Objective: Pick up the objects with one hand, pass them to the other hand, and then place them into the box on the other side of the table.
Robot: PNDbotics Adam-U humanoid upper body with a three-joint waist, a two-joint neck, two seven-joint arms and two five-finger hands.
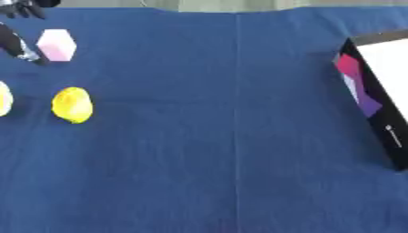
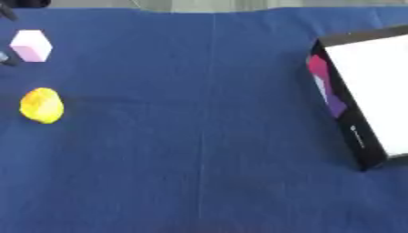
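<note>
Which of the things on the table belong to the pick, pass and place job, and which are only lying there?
Belong to the job:
- pink block
- yellow object
- second yellow object, cut by the left edge
- box, white inside, on the right
- left hand, beside the pink block

Only lying there:
- blue cloth covering the table

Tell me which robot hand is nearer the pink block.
Left. The left robot hand shows at the table's far left edge, right beside the pink block. The right robot hand shows in neither view.
</note>
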